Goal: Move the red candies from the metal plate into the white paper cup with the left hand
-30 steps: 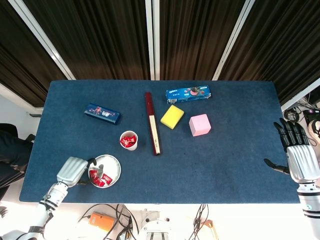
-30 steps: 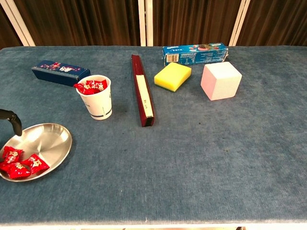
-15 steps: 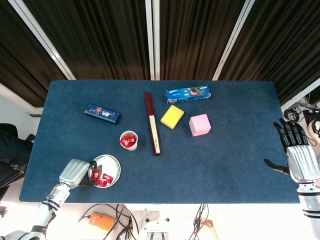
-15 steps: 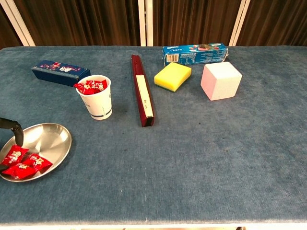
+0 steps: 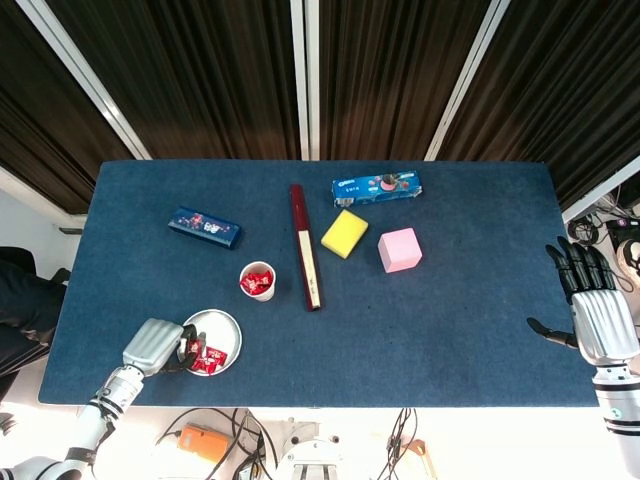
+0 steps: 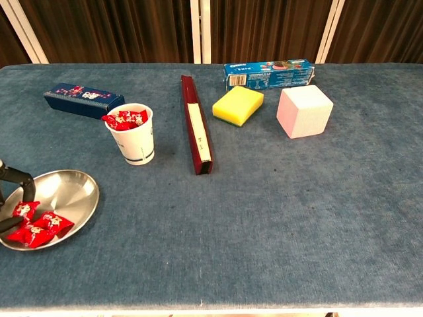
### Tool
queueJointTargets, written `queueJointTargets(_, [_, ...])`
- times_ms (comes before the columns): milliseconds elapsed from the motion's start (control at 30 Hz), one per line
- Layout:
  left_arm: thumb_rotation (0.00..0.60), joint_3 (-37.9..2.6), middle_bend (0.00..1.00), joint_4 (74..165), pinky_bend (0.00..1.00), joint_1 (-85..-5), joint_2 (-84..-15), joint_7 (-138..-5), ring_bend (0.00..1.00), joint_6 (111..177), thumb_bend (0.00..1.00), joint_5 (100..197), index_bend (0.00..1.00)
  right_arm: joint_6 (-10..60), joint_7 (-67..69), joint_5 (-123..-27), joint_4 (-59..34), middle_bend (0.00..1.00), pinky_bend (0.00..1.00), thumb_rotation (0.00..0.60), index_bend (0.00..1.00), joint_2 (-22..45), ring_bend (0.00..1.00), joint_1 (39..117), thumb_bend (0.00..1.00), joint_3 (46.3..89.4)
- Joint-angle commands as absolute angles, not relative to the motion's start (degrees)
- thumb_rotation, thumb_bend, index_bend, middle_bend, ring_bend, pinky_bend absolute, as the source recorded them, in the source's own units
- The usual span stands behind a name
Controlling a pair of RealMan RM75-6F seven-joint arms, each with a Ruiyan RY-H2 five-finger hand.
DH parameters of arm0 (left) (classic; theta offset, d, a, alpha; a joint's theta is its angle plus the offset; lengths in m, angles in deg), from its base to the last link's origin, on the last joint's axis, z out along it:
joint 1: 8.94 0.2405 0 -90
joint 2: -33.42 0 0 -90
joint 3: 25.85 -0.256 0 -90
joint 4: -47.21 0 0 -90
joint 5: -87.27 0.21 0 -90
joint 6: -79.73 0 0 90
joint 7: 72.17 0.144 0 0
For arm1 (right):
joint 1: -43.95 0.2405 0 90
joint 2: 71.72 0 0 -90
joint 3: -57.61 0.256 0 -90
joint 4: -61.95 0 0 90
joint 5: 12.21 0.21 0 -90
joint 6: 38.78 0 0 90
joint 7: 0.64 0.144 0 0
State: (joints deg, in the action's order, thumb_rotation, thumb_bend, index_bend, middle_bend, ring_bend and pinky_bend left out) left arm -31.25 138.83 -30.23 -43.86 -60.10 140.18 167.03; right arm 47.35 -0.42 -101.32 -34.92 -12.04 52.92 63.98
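**Left hand at the plate: risks around the pick**

Left hand (image 5: 160,346) sits at the near-left edge of the metal plate (image 5: 226,329), fingers (image 6: 14,176) curled in over the red candies (image 6: 34,226). Whether they already pinch a wrapper, cannot tell; chest view shows only dark fingertips at the frame edge, touching or just above the pile. Remaining candies lie bunched on the plate's left side. White paper cup (image 6: 135,141) stands upright behind and to the right of the plate, already holding red candies heaped to its rim.

Risks, as judged:
- Plate is light and shallow; a sideways push from the fingers may slide it along the bench (image 5: 450,300) or tip its rim.
- Wrappers overlap, so a pinch may lift two and drop one on the cloth.
- Cup looks full; a new candy may roll off the heap, or a low approach may knock the cup over.

Right hand (image 5: 592,304) hangs off the far right edge, fingers spread, holding nothing.
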Motion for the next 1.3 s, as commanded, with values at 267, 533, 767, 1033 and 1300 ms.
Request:
queueJointTargets(267, [0.533, -29.61, 0.97, 140.61, 0.74, -30.74, -42.15, -62.46, 0.87, 141.91, 0.41, 168.98, 0.53, 47.42, -0.18, -101.29, -34.66, 0.06, 0.02, 0.600, 0.00, -11.95, 0.00, 52.90, 0.16, 63.99])
queueJointTargets(533, [0.531, -21.75, 0.97, 143.74, 0.74, -34.92, -41.18, -67.89, 0.87, 144.40, 0.40, 170.65, 0.54, 47.77, 0.29, -101.52, -34.39, 0.06, 0.02, 0.600, 0.00, -12.03, 0.00, 52.75, 0.16, 63.93])
queueJointTargets(767, [0.531, -15.09, 0.97, 142.04, 0.74, -42.65, -43.77, -71.53, 0.87, 137.22, 0.40, 166.33, 0.54, 48.42, 1.11, -101.17, -33.72, 0.06, 0.02, 0.600, 0.00, -12.11, 0.00, 52.10, 0.16, 63.80])
queueJointTargets(1033, [0.528, -12.68, 0.97, 138.10, 0.74, -48.40, -46.40, -68.66, 0.87, 129.85, 0.39, 158.52, 0.53, 48.44, 1.76, -100.67, -33.09, 0.06, 0.02, 0.600, 0.00, -12.03, 0.00, 51.82, 0.16, 63.83])
queueJointTargets(1300, [0.517, -14.05, 0.97, 137.49, 0.74, -50.60, -46.86, -62.30, 0.87, 127.64, 0.36, 152.60, 0.51, 47.83, 2.02, -100.36, -32.60, 0.06, 0.02, 0.600, 0.00, -11.78, 0.00, 52.10, 0.16, 63.95])
